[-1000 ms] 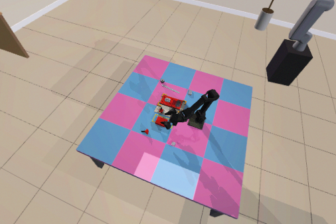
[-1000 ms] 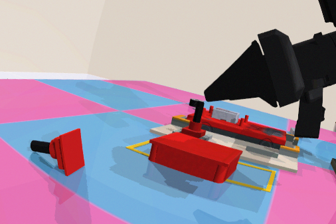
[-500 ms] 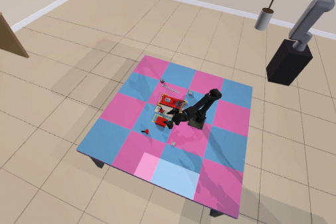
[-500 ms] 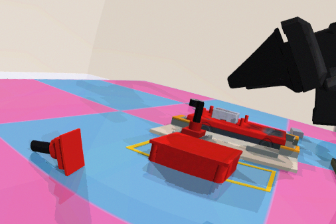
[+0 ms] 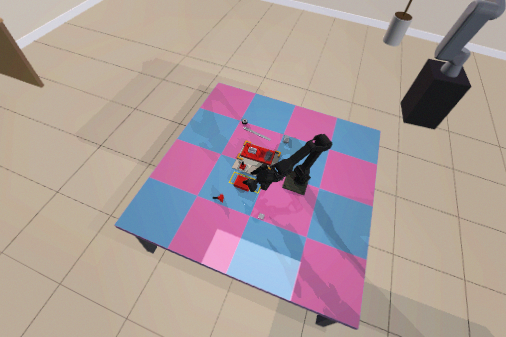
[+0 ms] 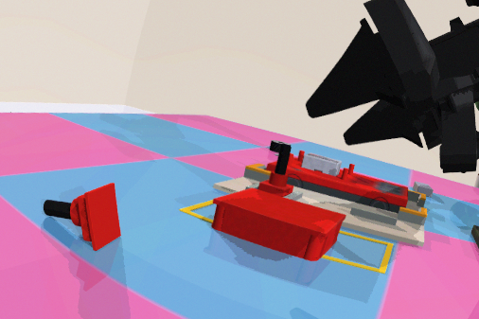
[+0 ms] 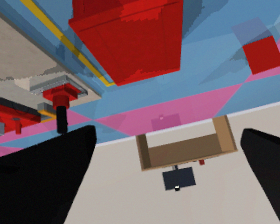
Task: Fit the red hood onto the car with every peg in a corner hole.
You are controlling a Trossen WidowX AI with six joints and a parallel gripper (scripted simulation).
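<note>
The red hood [image 5: 241,183] [image 6: 279,217] [image 7: 136,42] lies roof up on the table, partly over the yellow outline [image 6: 388,255]; its corner holes are hidden underneath. My gripper [image 6: 328,125] [image 7: 169,135] is open and empty, raised above and to the right of the hood in the exterior view, with its fingers well apart in the wrist view. The red chassis [image 5: 261,153] [image 6: 360,186] sits in the jig [image 6: 412,235] behind the hood. The grey engine block [image 5: 252,149] [image 6: 322,164] is on its deck. Red pegs show beside it; not all can be made out.
A red piece with a black upright handle [image 6: 282,160] [image 7: 61,112] stands at the jig's near side, close behind the hood. Another red plate with a black handle [image 5: 220,198] [image 6: 105,217] lies to the left. A small grey block [image 6: 422,189] is beyond the jig's right end.
</note>
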